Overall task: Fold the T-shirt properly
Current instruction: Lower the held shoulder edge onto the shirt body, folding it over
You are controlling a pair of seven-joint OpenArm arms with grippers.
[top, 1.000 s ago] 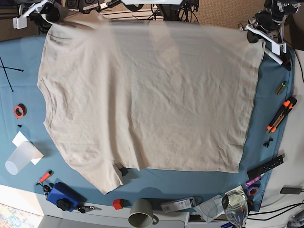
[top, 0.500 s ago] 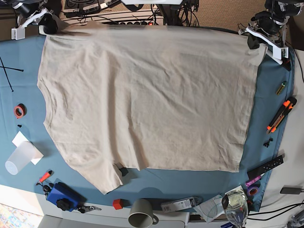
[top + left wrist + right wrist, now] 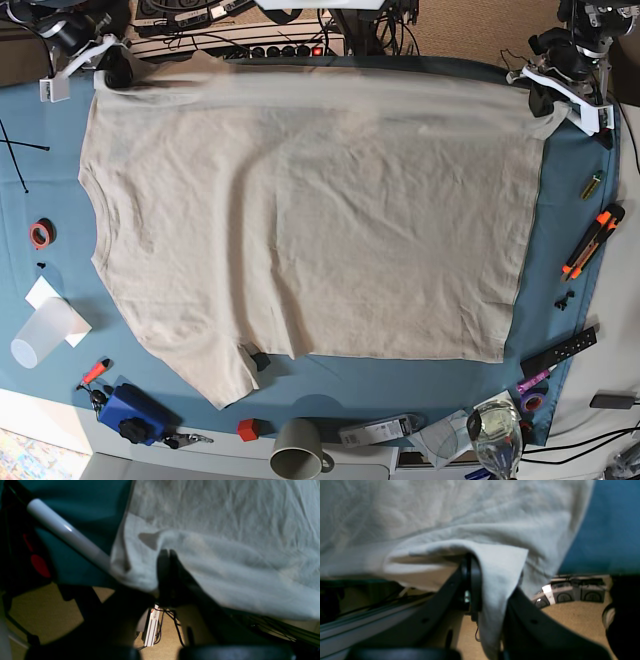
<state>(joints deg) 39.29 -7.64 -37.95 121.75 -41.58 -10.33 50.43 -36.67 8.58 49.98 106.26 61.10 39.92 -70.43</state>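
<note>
T-shirt (image 3: pixel 310 210): we find it spread flat across the teal worktop (image 3: pixel 575 180), covering most of it; hem side toward the left gripper, a sleeve hanging toward the grey mug (image 3: pixel 297 448).
Left gripper (image 3: pixel 540 95): we see it at the T-shirt's far corner in the base view; in its wrist view the jaws (image 3: pixel 165 555) are clenched on a fold of the fabric edge.
Right gripper (image 3: pixel 112 72): we see it at the T-shirt's opposite far corner; its jaws pinch a flap of cloth that drapes down between them.
Fabric edge: lifted high off the worktop between the two grippers.
Orange cutter (image 3: pixel 594 241): we note it beside the T-shirt's hem, apart from it.
Translucent cup (image 3: pixel 45 333): near the neck side.
</note>
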